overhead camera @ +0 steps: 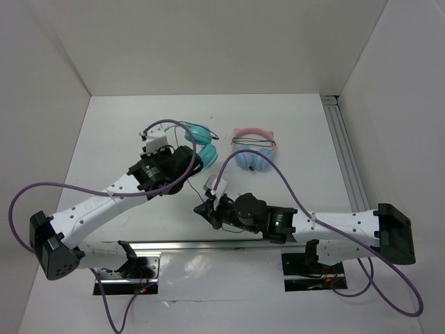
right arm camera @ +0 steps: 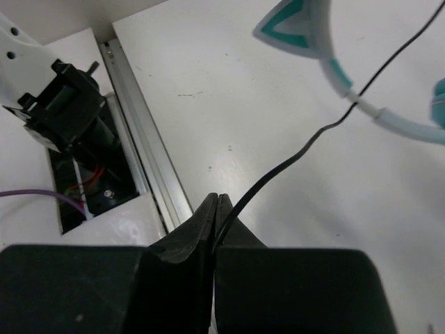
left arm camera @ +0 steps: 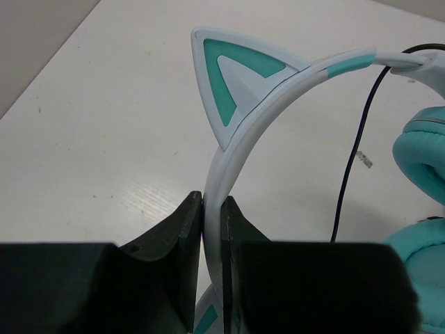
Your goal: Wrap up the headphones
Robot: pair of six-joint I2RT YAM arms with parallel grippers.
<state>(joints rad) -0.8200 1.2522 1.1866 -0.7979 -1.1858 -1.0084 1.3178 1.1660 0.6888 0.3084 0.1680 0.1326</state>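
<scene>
The teal headphones (overhead camera: 202, 142) are held up above the table's middle, left of a pink pair. My left gripper (overhead camera: 191, 158) is shut on their headband. In the left wrist view the white-and-teal band (left arm camera: 268, 104) with one cat ear (left arm camera: 233, 76) rises out of the shut gripper (left arm camera: 211, 202), and a teal cup (left arm camera: 421, 156) shows at the right. My right gripper (overhead camera: 200, 207) sits nearer the front edge. It (right arm camera: 217, 200) is shut on the thin black cable (right arm camera: 299, 153), which runs up to the headband (right arm camera: 334, 66).
The pink-banded pair with light-blue cups (overhead camera: 254, 150) lies just right of the teal one. An aluminium rail (overhead camera: 345, 153) runs along the table's right side and another (right arm camera: 142, 160) along the near edge by the arm mount (right arm camera: 66, 111). White walls enclose the table.
</scene>
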